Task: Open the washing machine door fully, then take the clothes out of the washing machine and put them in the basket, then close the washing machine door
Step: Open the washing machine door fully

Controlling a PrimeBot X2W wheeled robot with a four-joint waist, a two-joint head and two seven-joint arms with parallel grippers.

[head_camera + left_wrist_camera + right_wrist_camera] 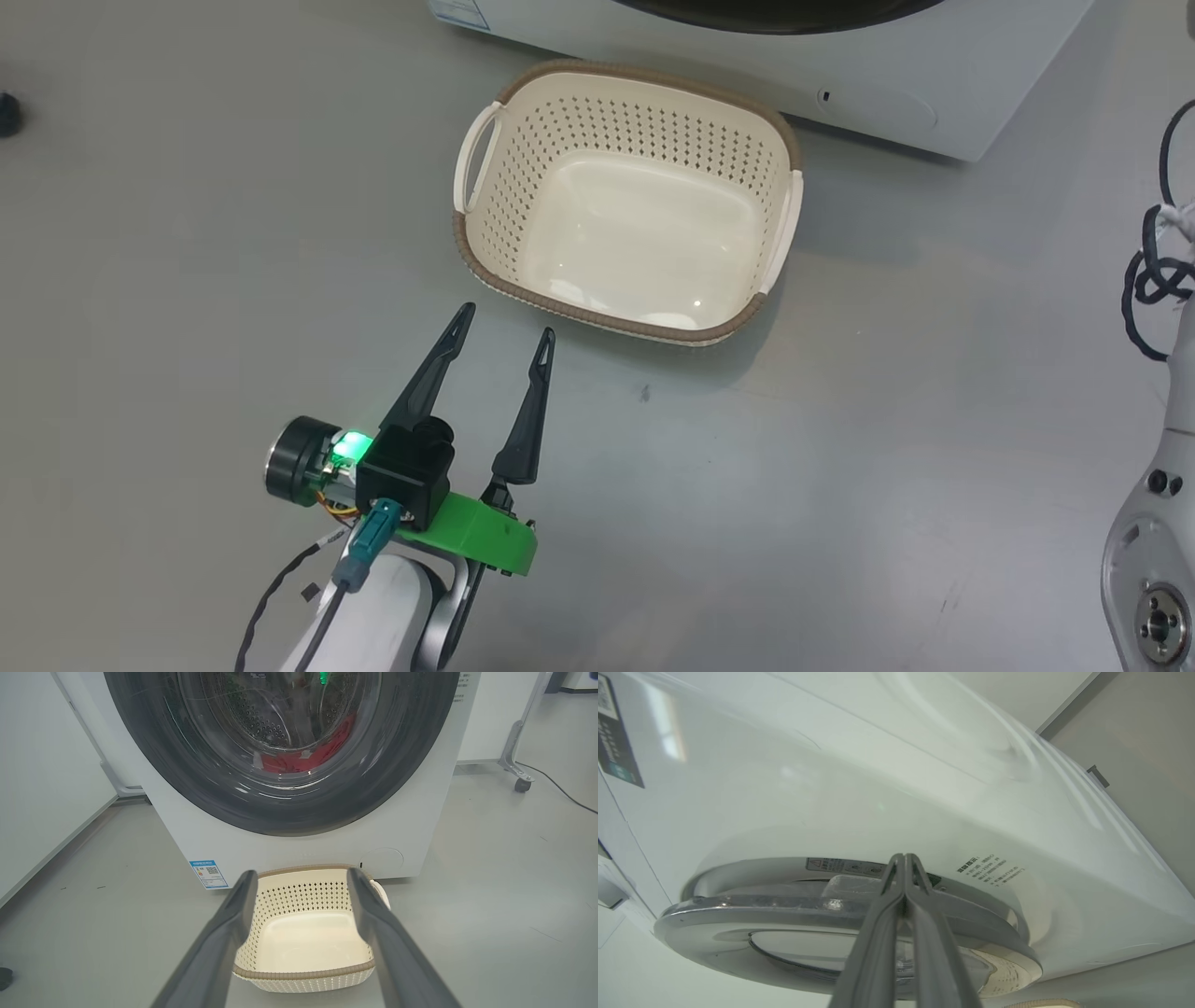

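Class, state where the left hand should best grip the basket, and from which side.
Probably the near brown rim, from above: the basket stands upright and empty, so the open left hand can straddle that wall.

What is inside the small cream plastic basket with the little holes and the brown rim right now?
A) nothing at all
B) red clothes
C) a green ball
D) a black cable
A: the cream plastic basket shows its bare smooth bottom, and the bright red clothes sit behind the round black-rimmed glass door.
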